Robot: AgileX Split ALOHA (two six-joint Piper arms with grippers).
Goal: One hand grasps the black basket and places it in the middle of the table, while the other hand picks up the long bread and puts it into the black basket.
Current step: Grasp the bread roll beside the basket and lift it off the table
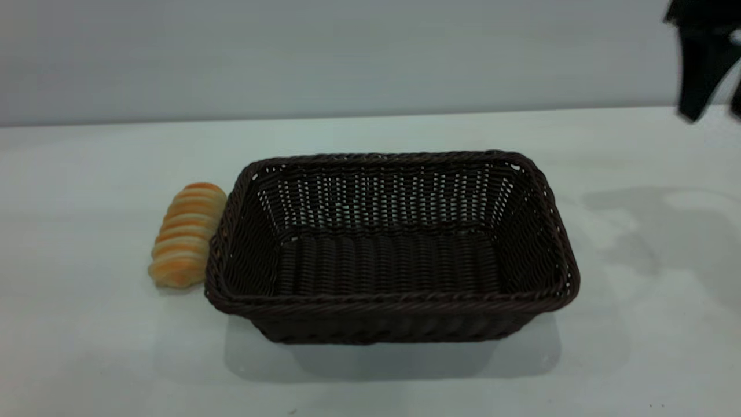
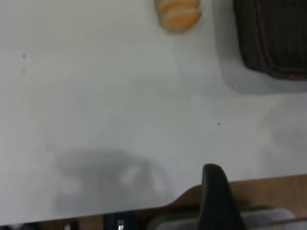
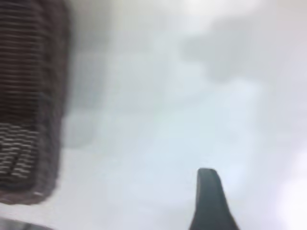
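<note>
Desk: pale grey-white surface filling the lower three quarters of the exterior frame; a few tiny dark specks near the bottom edge.
Black basket: sits upright on the desk at the centre of the exterior frame, long side facing the camera, interior empty. It also shows at the upper right of the left wrist frame and along the left edge of the right wrist frame.
Long bread: lies on the desk at centre left of the exterior frame, just beside the basket's left end, outside it; whether it touches the rim cannot be told. Its end shows at the top centre of the left wrist frame.
Right gripper: raised at the upper right corner of the exterior frame, well apart from the basket, holding nothing. Its fingers are open.
Left gripper: not visible in the exterior frame; its wrist frame shows one dark finger at the lower centre, above the desk edge. Its fingers are open.
Shadows: soft grey patches on the desk to the right of the basket.
</note>
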